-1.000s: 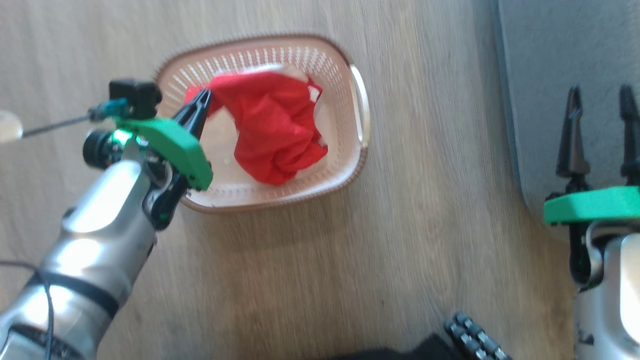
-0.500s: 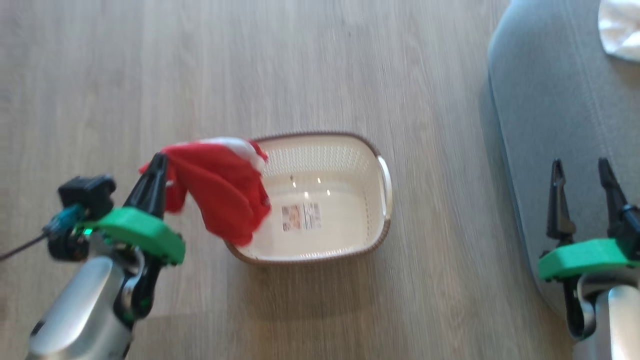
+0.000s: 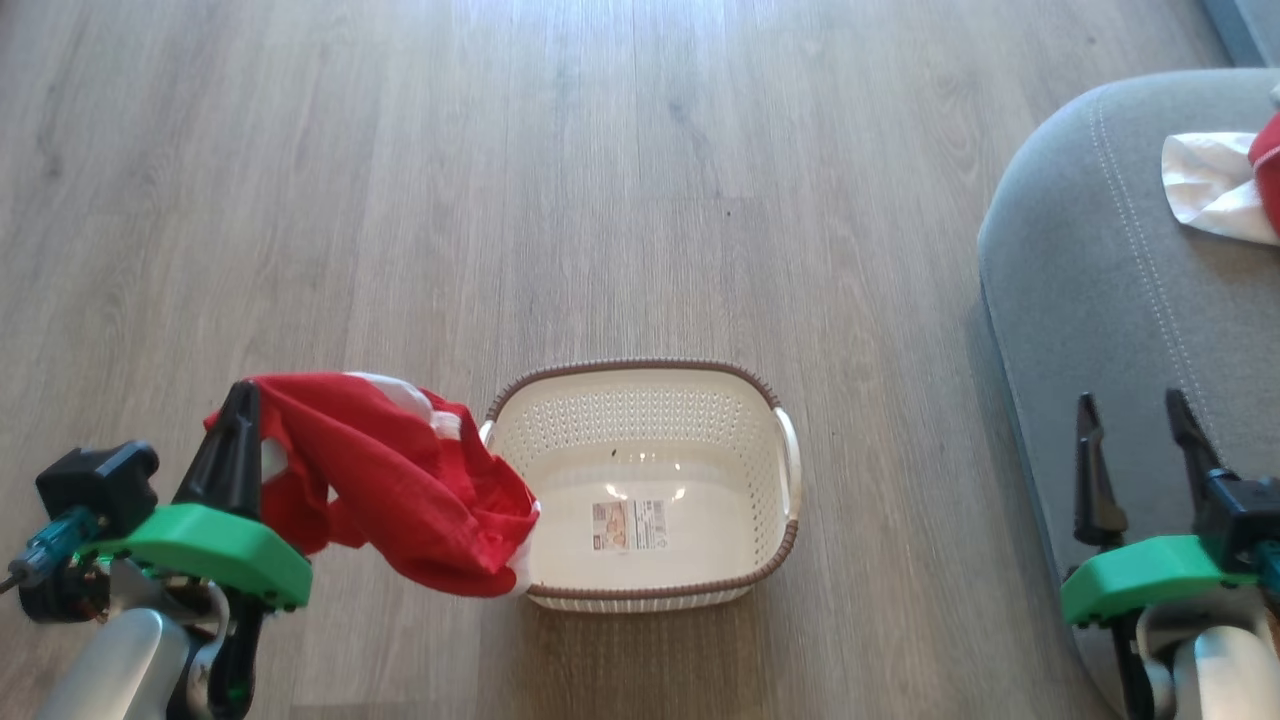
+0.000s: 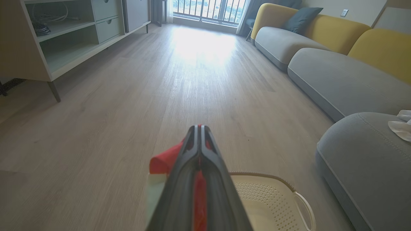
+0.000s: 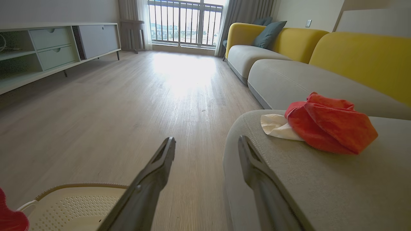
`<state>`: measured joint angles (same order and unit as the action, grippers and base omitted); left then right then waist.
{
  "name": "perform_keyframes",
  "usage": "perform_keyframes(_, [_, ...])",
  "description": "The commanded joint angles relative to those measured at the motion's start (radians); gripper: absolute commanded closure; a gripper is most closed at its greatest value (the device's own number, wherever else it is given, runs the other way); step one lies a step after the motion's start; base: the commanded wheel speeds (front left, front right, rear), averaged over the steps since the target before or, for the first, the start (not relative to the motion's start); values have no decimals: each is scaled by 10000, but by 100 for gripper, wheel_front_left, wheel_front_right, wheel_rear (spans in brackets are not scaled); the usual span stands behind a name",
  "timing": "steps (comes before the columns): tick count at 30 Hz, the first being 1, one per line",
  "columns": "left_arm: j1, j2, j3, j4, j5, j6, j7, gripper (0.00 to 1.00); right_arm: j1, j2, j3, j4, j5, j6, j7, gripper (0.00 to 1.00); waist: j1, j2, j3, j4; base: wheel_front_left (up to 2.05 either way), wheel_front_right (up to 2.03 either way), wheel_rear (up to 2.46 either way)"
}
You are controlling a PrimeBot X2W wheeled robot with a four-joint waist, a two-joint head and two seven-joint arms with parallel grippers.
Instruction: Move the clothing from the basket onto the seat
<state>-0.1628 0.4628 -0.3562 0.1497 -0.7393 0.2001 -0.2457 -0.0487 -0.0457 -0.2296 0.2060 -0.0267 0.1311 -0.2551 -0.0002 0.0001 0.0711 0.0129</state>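
The clothing [image 3: 400, 490] is now lifted from the basket [image 3: 640, 365] and held at its 9 o'clock by the clenched left claw [image 3: 243, 392], the right claw [image 3: 1130, 405] spread; carriage to the 3 o'clock seat [image 3: 1090, 280] is judged outstanding.

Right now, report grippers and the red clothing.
Left gripper shut on red fabric garment, hanging at rim of cream perforated plastic basket. Right gripper open by grey upholstered seat. Second red garment on seat. Wood floor between.
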Motion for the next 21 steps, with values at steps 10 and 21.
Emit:
perform_keyframes(10, [-113, 555, 440, -385, -30, 154, 102, 100, -110, -45, 417, 14, -144, -4, -67, 0, 2, -1, -359, 103, 0, 0, 0])
perform_keyframes(21, [-20, 490, 405, -415, -44, 222, 69, 100, -124, -45, 448, 86, -192, -4, -67, 0, 2, -1, -435, 202, 0, 0, 0])
